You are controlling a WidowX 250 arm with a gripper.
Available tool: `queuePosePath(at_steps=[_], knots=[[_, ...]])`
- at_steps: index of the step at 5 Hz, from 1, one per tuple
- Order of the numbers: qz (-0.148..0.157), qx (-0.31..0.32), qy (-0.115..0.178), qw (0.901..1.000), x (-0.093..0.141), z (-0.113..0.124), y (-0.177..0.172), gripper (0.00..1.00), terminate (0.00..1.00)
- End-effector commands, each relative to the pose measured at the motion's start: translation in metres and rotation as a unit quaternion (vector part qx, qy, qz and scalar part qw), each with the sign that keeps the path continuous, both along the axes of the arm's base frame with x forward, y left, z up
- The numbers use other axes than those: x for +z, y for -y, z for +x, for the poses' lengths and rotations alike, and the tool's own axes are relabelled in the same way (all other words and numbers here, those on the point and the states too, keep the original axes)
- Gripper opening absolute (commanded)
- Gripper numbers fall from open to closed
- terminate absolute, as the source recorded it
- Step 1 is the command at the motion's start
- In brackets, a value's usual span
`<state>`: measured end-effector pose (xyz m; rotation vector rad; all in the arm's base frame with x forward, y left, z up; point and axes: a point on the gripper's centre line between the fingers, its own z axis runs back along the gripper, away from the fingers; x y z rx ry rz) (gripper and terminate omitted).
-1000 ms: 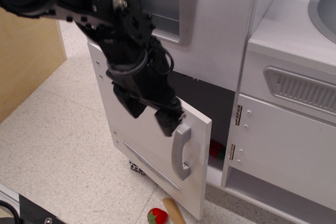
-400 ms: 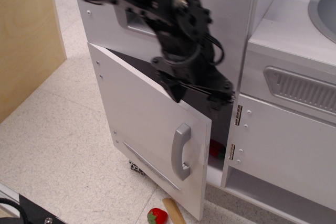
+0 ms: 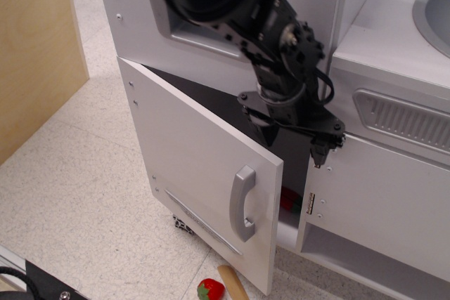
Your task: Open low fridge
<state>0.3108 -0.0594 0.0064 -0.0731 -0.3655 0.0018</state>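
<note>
The low fridge door (image 3: 193,173) is a plain white panel with a curved grey handle (image 3: 242,202) and a slim grey vent strip (image 3: 202,222). It stands swung partly open on its left hinges, showing the dark inside. My black gripper (image 3: 294,151) hangs above the door's free top corner, in front of the opening and beside the cabinet edge. Its fingers (image 3: 318,151) are spread apart and hold nothing. It does not touch the handle.
The dispenser panel (image 3: 204,29) is above the door. A white hinged cabinet door (image 3: 380,201), a grey vent (image 3: 404,121) and a sink (image 3: 430,12) are at the right. A toy strawberry (image 3: 209,289) and a wooden stick (image 3: 232,282) lie on the floor. A wooden board (image 3: 35,54) stands at the left.
My gripper has moved from the door's front near the handle, up and to the right over the door's top edge. The door has stayed partly open at the same angle.
</note>
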Motion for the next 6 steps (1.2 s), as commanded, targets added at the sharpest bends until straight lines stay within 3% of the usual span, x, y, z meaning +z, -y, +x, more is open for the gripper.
queuePosePath(at_steps=[1, 4, 6], knots=[[0.026, 0.002, -0.020, 0.9994, -0.018, 0.000, -0.014, 1.00, 0.00], [0.047, -0.015, -0.065, 0.9967, -0.035, -0.053, -0.063, 1.00, 0.00], [0.083, -0.049, -0.040, 0.9945, -0.041, -0.093, -0.106, 1.00, 0.00]])
